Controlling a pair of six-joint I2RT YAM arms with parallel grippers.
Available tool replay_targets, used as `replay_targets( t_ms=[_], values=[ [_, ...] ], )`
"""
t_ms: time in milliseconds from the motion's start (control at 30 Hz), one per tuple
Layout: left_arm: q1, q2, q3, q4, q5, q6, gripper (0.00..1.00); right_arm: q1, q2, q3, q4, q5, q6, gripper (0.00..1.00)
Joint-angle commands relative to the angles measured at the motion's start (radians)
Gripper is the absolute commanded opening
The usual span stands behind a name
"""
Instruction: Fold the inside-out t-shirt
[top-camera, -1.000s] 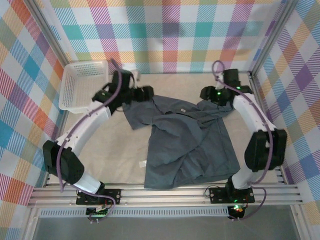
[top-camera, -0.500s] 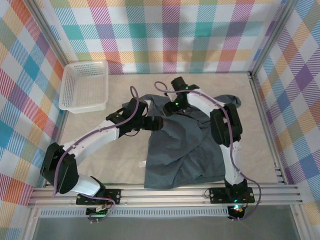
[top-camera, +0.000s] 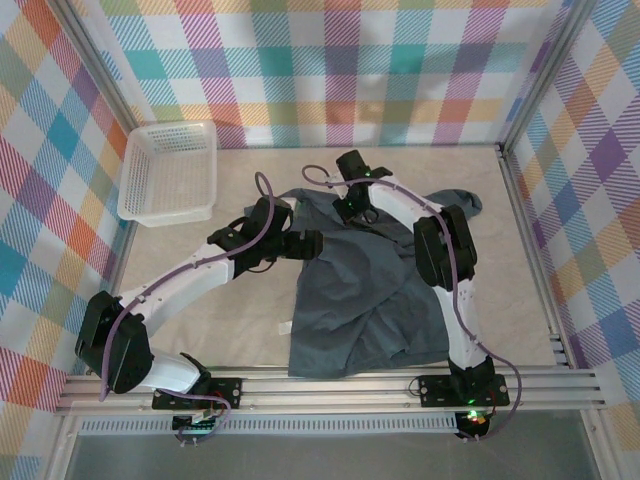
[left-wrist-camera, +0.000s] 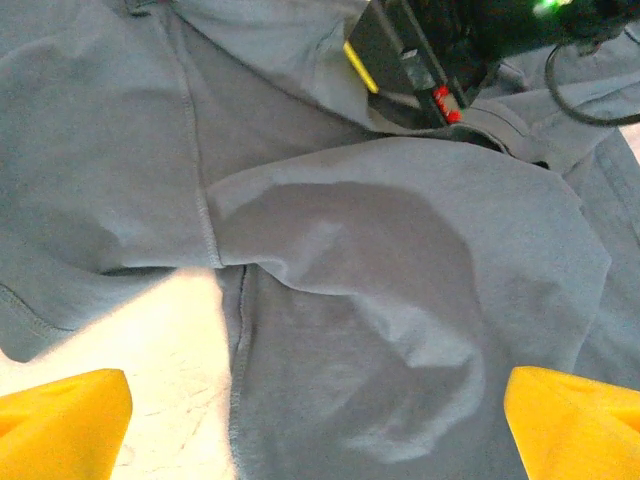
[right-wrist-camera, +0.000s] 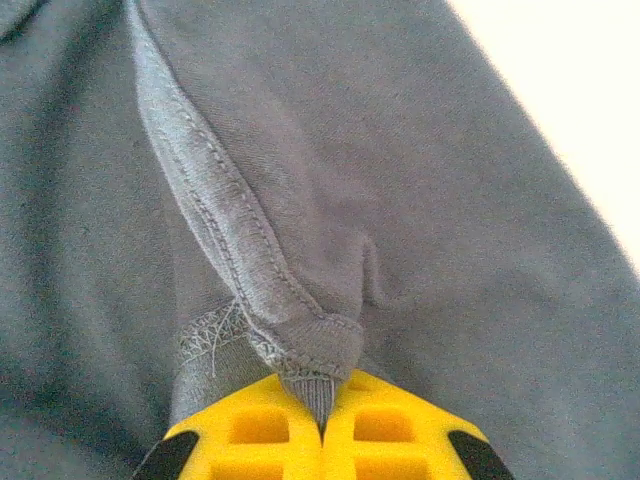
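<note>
Plaid walls (top-camera: 340, 60), beige table (top-camera: 240, 335), perhaps cloth-covered

A lab test cell; plaid-curtained walls (top-camera: 340, 60), aluminium framing (top-camera: 330, 385).

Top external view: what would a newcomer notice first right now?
The crumpled slate-grey t-shirt sprawls centre-frame. Near its far edge the right gripper is shut on a stitched seam fold, while the left gripper gapes wide above the cloth. A white basket sits far left.
</note>
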Motion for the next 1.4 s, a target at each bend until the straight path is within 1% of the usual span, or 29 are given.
replay_targets(
  t_ms=[0, 33, 67, 133, 167, 200, 233, 300, 367, 433, 467, 533, 600, 667, 733, 800, 833, 867, 900, 933, 967, 1033, 1067, 1100, 1133, 1167, 1233, 1300, 1367],
  values=[
    [-0.002, -0.016, -0.007, 0.017, -0.026, 0.025, 0.96, -0.022, 0.008, 0.126, 0.18, 0.201, -0.044, 0.0],
    [-0.002, -0.009, -0.006, 0.018, -0.019, 0.024, 0.96, -0.034, 0.038, 0.186, 0.217, 0.247, -0.04, 0.0],
    [-0.002, 0.002, -0.003, 0.019, -0.009, 0.021, 0.96, -0.051, 0.08, 0.288, 0.21, 0.277, -0.021, 0.06],
    [-0.002, 0.024, 0.003, 0.02, 0.008, 0.012, 0.96, -0.089, 0.204, 0.592, 0.062, 0.308, 0.058, 0.42],
    [-0.002, 0.033, 0.002, 0.027, 0.014, 0.002, 0.96, -0.109, 0.266, 0.772, -0.05, 0.287, 0.1, 0.52],
    [-0.002, 0.039, -0.001, 0.036, 0.025, -0.01, 0.96, -0.129, 0.273, 0.822, -0.102, 0.231, 0.164, 0.57],
    [-0.003, 0.044, -0.005, 0.045, 0.032, -0.018, 0.96, -0.145, 0.234, 0.783, -0.116, 0.179, 0.223, 0.61],
    [-0.004, 0.061, -0.015, 0.07, 0.055, -0.037, 0.96, -0.187, 0.113, 0.649, -0.18, -0.017, 0.356, 0.68],
    [-0.004, 0.093, -0.007, 0.074, 0.073, -0.043, 0.96, -0.223, 0.005, 0.499, -0.225, -0.176, 0.437, 0.71],
    [-0.017, 0.125, 0.012, 0.081, 0.11, -0.022, 0.96, -0.26, -0.142, 0.261, -0.208, -0.308, 0.495, 0.7],
    [-0.034, 0.146, 0.03, 0.075, 0.12, -0.002, 0.96, -0.28, -0.249, 0.085, -0.156, -0.336, 0.542, 0.69],
    [-0.073, 0.191, 0.08, 0.044, 0.137, 0.052, 0.96, -0.311, -0.442, -0.234, -0.029, -0.342, 0.621, 0.69],
    [-0.125, 0.258, 0.146, 0.003, 0.137, 0.104, 0.96, -0.336, -0.65, -0.538, 0.067, -0.269, 0.743, 0.69],
    [-0.167, 0.334, 0.201, -0.037, 0.105, 0.123, 0.96, -0.339, -0.802, -0.747, 0.065, -0.193, 0.813, 0.7],
    [-0.194, 0.413, 0.263, -0.107, -0.047, 0.091, 0.95, -0.339, -0.881, -0.874, 0.047, -0.176, 0.855, 0.72],
    [-0.188, 0.483, 0.292, -0.164, -0.187, 0.053, 0.94, -0.339, -0.92, -0.995, 0.064, -0.209, 0.866, 0.73],
    [-0.178, 0.507, 0.292, -0.172, -0.218, 0.039, 0.93, -0.339, -0.914, -1.036, 0.075, -0.231, 0.857, 0.73],
    [-0.159, 0.529, 0.287, -0.165, -0.216, 0.021, 0.92, -0.34, -0.892, -1.051, 0.076, -0.261, 0.848, 0.74],
    [-0.14, 0.545, 0.281, -0.147, -0.193, 0.006, 0.91, -0.339, -0.861, -1.051, 0.081, -0.298, 0.832, 0.71],
    [-0.124, 0.556, 0.273, -0.126, -0.173, -0.003, 0.87, -0.339, -0.83, -1.048, 0.099, -0.348, 0.815, 0.66],
    [-0.109, 0.567, 0.271, -0.102, -0.151, -0.009, 0.8, -0.339, -0.791, -1.041, 0.127, -0.392, 0.812, 0.58],
    [-0.089, 0.586, 0.279, -0.057, -0.138, -0.004, 0.65, -0.338, -0.726, -1.015, 0.175, -0.433, 0.817, 0.32],
    [-0.077, 0.599, 0.293, -0.04, -0.132, -0.002, 0.5, -0.339, -0.695, -0.993, 0.189, -0.43, 0.817, 0.18],
    [-0.062, 0.614, 0.315, -0.035, -0.123, -0.003, 0.37, -0.337, -0.665, -0.952, 0.191, -0.417, 0.805, 0.06],
    [-0.049, 0.626, 0.333, -0.032, -0.125, -0.004, 0.28, -0.337, -0.649, -0.927, 0.192, -0.414, 0.794, 0.01],
    [-0.034, 0.637, 0.353, -0.025, -0.124, -0.006, 0.2, -0.337, -0.628, -0.889, 0.198, -0.413, 0.785, 0.0],
    [0.004, 0.66, 0.39, -0.017, -0.122, -0.016, 0.11, -0.338, -0.581, -0.818, 0.218, -0.414, 0.768, 0.0],
    [0.053, 0.694, 0.442, -0.018, -0.102, -0.031, 0.05, -0.338, -0.499, -0.725, 0.22, -0.406, 0.752, 0.0],
    [0.099, 0.726, 0.49, -0.023, -0.088, -0.041, 0.04, -0.338, -0.411, -0.63, 0.214, -0.397, 0.736, 0.0]
  ],
)
